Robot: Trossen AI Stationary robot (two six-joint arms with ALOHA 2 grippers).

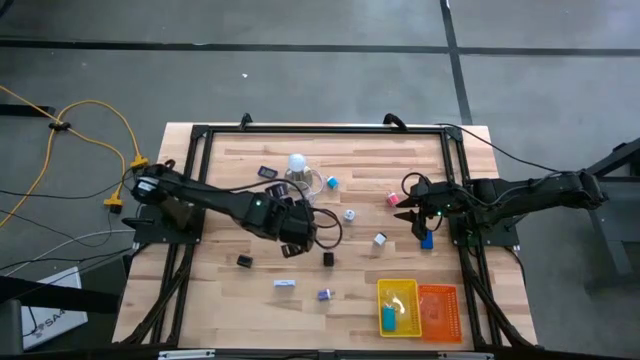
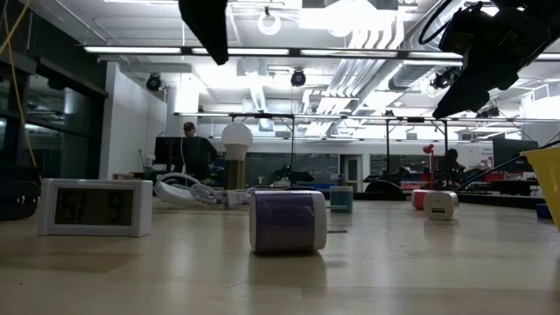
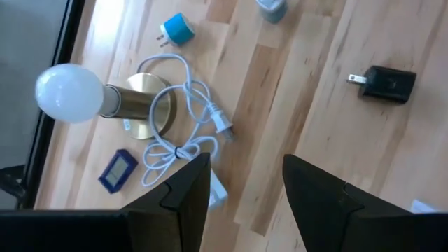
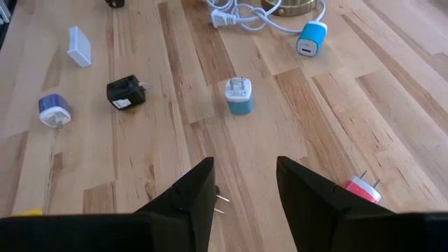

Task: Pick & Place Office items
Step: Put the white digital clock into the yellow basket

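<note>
Small office items lie scattered on the wooden table (image 1: 225, 290): a black plug (image 3: 386, 84), a blue plug (image 3: 176, 29), a teal-white plug (image 4: 238, 94), a pink plug (image 4: 360, 189), a purple-white plug (image 4: 54, 110), a white block (image 4: 79, 45) and a dark blue tag (image 3: 117, 170). My left gripper (image 1: 298, 238) hangs open above the table's middle, beside the lamp's cord (image 3: 178, 150), with nothing between its fingers (image 3: 189, 185). My right gripper (image 1: 410, 213) hovers open near the right side, over bare wood (image 4: 245, 171), and the pink plug lies beside it.
A lamp with a white bulb (image 1: 297, 163) and brass base (image 3: 150, 105) lies at the far middle, its white cord looped beside it. A yellow tray (image 1: 398, 305) and an orange tray (image 1: 438, 310) sit at the near right. A small clock (image 2: 94, 207) and a purple-white plug (image 2: 289, 220) lie near the front edge.
</note>
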